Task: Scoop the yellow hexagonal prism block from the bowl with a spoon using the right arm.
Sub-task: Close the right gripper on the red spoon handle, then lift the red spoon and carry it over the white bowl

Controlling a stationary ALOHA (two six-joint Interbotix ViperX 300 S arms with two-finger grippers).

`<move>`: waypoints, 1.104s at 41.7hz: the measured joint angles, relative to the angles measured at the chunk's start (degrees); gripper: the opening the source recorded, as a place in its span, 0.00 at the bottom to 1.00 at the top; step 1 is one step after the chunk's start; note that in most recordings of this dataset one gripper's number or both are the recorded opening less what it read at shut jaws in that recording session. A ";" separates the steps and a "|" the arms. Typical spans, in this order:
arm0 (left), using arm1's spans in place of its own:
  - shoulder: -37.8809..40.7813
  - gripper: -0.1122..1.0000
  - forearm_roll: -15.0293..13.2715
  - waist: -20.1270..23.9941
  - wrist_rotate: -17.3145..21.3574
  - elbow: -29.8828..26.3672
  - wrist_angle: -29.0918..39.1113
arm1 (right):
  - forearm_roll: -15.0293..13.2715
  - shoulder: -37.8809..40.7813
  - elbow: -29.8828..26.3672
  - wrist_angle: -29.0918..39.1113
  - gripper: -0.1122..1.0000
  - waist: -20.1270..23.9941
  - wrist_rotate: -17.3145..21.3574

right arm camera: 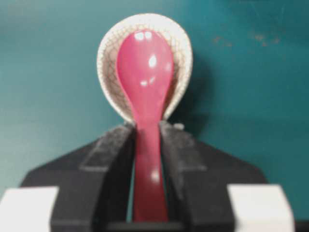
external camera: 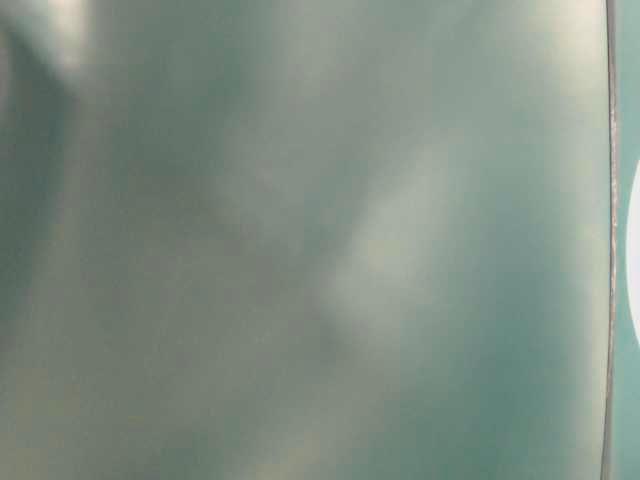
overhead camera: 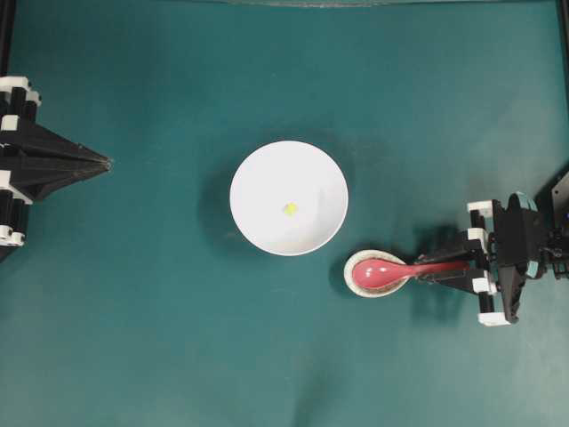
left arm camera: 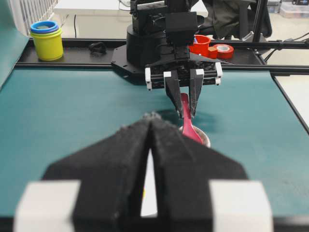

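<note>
On the teal table (overhead camera: 133,311), the right arm's jaws clamp the spoon (right arm camera: 145,92) handle between them.

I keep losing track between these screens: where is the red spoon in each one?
Overhead: spoon lower right, beside the bowl.
Table-level: not visible.
Left wrist: centre, in the far hand.
Right wrist: centre, handle between the fingers.
Shared landmark: the speckled dish under its head.

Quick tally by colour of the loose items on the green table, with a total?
White: 1, the bowl
Yellow: 1, the hexagonal block in the bowl
Pinkish-red: 1, the spoon
Speckled beige: 1, the small dish under the spoon's head
Total: 4
</note>
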 measured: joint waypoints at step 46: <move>0.00 0.10 0.00 0.00 0.00 0.00 -0.09 | -0.26 -31.46 -17.23 53.09 0.31 -23.55 -15.03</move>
